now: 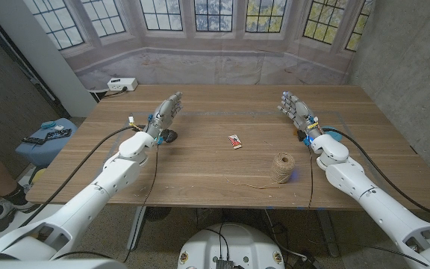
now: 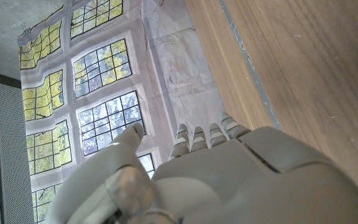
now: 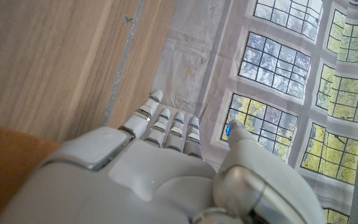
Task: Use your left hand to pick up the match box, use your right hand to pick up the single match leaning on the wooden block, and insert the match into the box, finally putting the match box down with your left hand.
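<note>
While untouched, match box [image 1: 234, 140] between hands.

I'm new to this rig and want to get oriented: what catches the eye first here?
Two white hands, left hand and right hand, held up with straight fingers at either side of the wooden table, holding nothing. Between them lie a small match box at mid-table and a ball of twine nearer the right arm. A leaded-window backdrop stands behind.
</note>
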`<state>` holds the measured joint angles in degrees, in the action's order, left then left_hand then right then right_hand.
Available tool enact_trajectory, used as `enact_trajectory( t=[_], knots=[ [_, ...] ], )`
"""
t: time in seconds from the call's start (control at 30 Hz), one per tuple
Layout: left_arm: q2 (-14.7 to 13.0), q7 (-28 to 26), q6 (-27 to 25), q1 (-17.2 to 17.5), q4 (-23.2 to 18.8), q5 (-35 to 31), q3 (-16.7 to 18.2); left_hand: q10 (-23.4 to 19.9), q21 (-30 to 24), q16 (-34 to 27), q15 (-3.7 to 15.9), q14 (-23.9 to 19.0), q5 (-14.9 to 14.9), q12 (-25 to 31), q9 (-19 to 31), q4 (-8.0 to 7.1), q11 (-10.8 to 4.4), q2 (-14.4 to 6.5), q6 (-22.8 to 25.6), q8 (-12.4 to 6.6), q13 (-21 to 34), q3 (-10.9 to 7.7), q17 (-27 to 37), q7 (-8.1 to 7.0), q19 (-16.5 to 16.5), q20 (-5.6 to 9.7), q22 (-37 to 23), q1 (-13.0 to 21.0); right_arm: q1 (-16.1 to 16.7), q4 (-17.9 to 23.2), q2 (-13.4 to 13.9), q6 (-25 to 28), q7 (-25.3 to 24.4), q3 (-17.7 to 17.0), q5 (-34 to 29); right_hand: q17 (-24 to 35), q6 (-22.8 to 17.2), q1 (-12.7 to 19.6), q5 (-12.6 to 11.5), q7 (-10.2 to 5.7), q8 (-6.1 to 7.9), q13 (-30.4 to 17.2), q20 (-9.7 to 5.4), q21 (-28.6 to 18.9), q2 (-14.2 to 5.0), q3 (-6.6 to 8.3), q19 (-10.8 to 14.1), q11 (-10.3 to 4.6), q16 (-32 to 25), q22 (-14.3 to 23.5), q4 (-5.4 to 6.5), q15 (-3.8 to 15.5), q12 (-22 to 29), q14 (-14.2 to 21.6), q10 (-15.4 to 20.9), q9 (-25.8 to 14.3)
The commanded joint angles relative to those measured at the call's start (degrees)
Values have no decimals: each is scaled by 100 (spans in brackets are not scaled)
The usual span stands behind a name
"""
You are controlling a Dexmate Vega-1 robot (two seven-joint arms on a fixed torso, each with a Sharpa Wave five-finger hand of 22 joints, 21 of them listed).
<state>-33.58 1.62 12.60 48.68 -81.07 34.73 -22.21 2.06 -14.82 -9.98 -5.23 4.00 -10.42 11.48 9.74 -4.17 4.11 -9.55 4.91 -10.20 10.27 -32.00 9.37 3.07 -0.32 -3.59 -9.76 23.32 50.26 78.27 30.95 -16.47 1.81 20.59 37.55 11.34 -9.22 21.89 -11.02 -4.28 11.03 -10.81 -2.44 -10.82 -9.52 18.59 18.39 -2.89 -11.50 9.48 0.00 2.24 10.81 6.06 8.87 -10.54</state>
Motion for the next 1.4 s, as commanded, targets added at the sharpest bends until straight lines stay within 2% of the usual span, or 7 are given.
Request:
enact_trajectory(
  t=[0.03, 0.17, 0.37, 0.6, 0.9, 1.07, 1.4],
  knots=[
    [-319, 279, -168, 27, -286, -18, -8, 59, 30, 2, -12, 53, 18, -17, 25, 97, 34, 20, -3, -10, 12, -18, 16, -6, 6, -3, -5, 83, 57, 140, -10, -73, -108, 16, -101, 11, -34, 67, -1, 0, 11, -19, -150, -23, -4, 28, 48, -2, -18, 25, -30, 240, 30, 35, 28, -20],
    [-459, 504, -210, -2, -339, -8, -26, 121, 74, 19, -48, 124, 23, -38, 24, 189, 76, 51, -25, -5, 14, -26, 17, -75, -17, -40, -4, 129, 76, 178, -29, -118, -151, 26, -142, 13, -32, 68, 3, 3, 10, -19, -147, -23, -5, 29, 50, -4, -21, 25, -36, 236, 31, 33, 29, -20],
    [-591, 861, -127, -144, -241, -61, -68, 138, 116, 19, -65, 167, 22, -37, 26, 292, 123, 88, -9, -16, 16, -27, 18, -44, -24, -44, -2, 178, 109, 224, -60, -199, -235, 41, -225, 16, -30, 71, 6, 1, 8, -18, -155, -24, -6, 32, 54, -6, -26, 25, -45, 242, 32, 36, 33, -20],
    [-737, 1415, -13, -594, 89, -275, -198, 173, 152, 19, -103, 211, 22, -43, 27, 389, 188, 130, -4, -18, 19, -20, 20, 14, -21, -36, -1, 217, 77, 196, -114, -317, -277, 71, -330, 18, -25, 77, 11, 14, 6, -19, -157, -25, -7, 36, 58, 1, -33, 25, -59, 245, 35, 40, 42, -20],
    [-766, 1863, 121, -1037, 460, -481, -341, 171, 184, 12, -108, 232, 21, -34, 28, 468, 205, 146, -8, -18, 21, -14, 23, 37, -20, -43, -2, 250, 15, 222, -85, -265, -318, 73, -389, 19, -40, 85, 15, 22, 12, -19, -164, -27, -10, 42, 67, 20, -38, 25, -75, 245, 40, 43, 57, -21],
    [-671, 2064, 168, -1283, 688, -568, -456, 172, 194, 8, -112, 235, 20, -31, 29, 497, 201, 152, -3, -20, 22, -12, 24, 41, -16, -41, -2, 262, 0, 224, -89, -256, -349, 61, -394, 19, -44, 92, 16, 28, 14, -19, -167, -27, -12, 46, 70, 16, -40, 25, -85, 247, 41, 43, 59, -22],
    [-546, 2573, 144, -1839, 974, -968, -865, 220, 225, 12, -118, 276, 10, -42, 30, 581, 199, 160, 12, -25, 25, -11, 26, 41, -14, -49, -3, 302, -39, 186, -45, -286, -312, 15, -386, 21, -51, 102, 20, 29, 16, -20, -170, -31, -16, 54, 84, 39, -48, 25, -101, 250, 45, 52, 72, -23]
  ],
)
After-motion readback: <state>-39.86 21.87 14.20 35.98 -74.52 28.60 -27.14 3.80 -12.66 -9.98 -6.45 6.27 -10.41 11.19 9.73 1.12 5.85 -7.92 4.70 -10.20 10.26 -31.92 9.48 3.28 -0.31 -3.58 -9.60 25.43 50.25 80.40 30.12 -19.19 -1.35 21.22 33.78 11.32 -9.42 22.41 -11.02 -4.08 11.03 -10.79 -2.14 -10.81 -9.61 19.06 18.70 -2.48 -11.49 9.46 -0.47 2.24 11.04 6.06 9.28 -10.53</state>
